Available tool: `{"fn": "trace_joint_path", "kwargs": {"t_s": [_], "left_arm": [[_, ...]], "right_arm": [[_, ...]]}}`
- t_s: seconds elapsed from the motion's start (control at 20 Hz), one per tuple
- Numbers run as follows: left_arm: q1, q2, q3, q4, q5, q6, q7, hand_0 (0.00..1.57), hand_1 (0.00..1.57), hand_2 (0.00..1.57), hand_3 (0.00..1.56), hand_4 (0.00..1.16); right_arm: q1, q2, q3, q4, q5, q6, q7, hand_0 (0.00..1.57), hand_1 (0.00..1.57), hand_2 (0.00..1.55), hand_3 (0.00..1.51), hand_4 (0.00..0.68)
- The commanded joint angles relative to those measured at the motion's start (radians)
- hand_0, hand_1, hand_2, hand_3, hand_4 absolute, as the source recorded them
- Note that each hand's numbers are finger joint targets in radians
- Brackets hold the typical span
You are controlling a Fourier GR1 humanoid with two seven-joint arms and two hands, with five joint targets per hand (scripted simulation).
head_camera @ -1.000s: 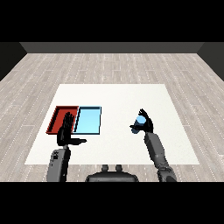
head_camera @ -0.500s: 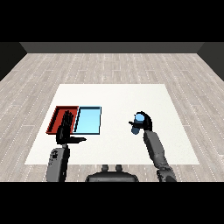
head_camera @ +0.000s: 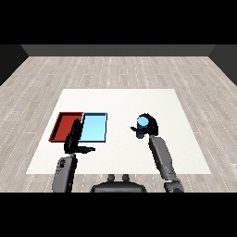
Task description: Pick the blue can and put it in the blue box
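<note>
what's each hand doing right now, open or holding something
Left hand: open, fingers straight, holding nothing, in front of the trays.
Right hand: shut on the blue can, curled round it.

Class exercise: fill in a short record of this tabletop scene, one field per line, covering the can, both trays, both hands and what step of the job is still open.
can: blue can, right of both trays
right hand: right hand curled round the can
left hand: left hand with straight fingers, in front of the trays, holding nothing
red tray: red tray, the leftmost of the pair
blue tray: light blue tray, beside the red one, nothing in it
surface: white table
open step: can not yet in the light blue tray
</note>
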Motion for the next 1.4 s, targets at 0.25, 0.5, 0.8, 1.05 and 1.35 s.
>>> {"fn": "trace_joint_path", "kwargs": {"t_s": [0.25,0.5,0.8,1.05,1.35], "left_arm": [[-0.037,-0.044,-0.076,0.036,0.059,-0.01,0.093,0.0,0.0,0.0,0.0,0.0],[-0.057,-0.045,-0.087,0.022,0.076,-0.002,0.125,0.0,0.0,0.0,0.0,0.0],[-0.072,-0.045,-0.237,0.013,0.175,0.076,0.156,0.0,0.0,0.0,0.0,0.0],[-0.132,-0.046,-0.331,0.071,0.13,0.193,0.194,0.0,0.0,0.0,0.0,0.0],[-0.199,-0.046,-0.317,0.148,0.116,0.213,0.214,0.0,0.0,0.0,0.0,0.0]], "right_arm": [[0.0,0.018,0.061,-0.173,0.025,0.0,0.034,1.48,1.48,1.45,1.43,0.641],[-0.025,0.04,0.114,-0.185,0.029,-0.052,0.085,1.49,1.49,1.47,1.44,0.631],[0.031,0.04,0.186,-0.16,0.01,-0.081,0.0,1.49,1.49,1.46,1.44,0.633],[-0.055,0.04,0.179,-0.175,-0.002,-0.09,0.094,1.44,1.44,1.46,1.43,0.615],[0.018,0.04,0.26,-0.147,-0.017,-0.12,-0.005,1.44,1.44,1.46,1.44,0.612]]}}
